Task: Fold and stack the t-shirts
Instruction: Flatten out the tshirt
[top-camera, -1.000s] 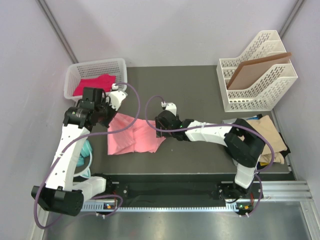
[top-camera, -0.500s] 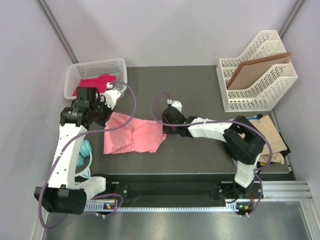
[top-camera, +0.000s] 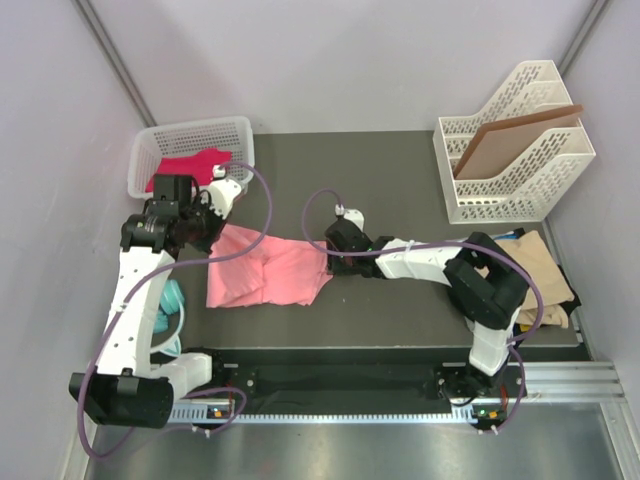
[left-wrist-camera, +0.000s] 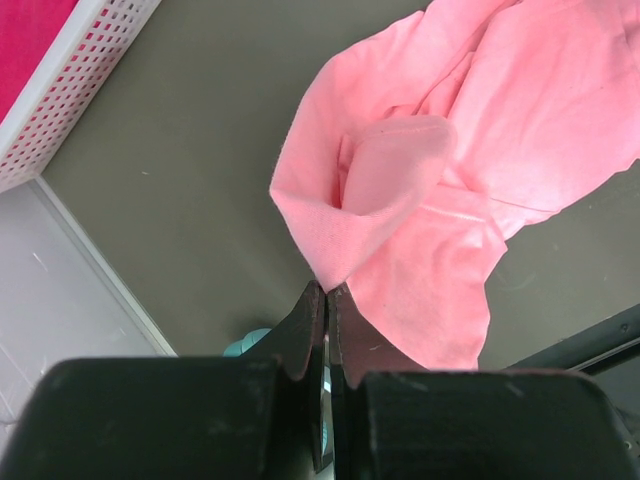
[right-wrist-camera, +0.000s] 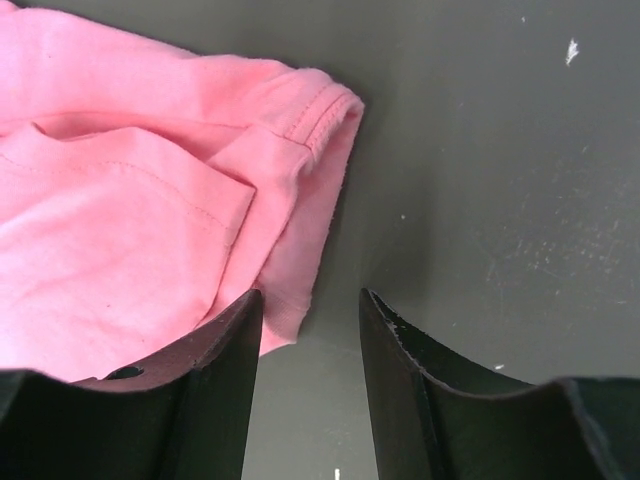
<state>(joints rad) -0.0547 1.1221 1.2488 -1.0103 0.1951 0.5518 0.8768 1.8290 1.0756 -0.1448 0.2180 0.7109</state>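
Top external view: over the last second the right gripper (top-camera: 331, 262) has shifted slightly at the right edge of the salmon pink t-shirt (top-camera: 268, 272), jaws narrowed but still apart, while the left gripper (top-camera: 212, 226), clamped tight on the shirt's far-left corner, has drawn it slightly leftward. The shirt lies on the table (top-camera: 400, 190) between them, its hem beside, perhaps just inside, the right jaws' gap.

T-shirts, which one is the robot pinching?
The salmon pink t-shirt, mid-table: the left gripper is shut on its edge. The magenta t-shirt sits in the white basket; the tan t-shirt is heaped at the right edge.
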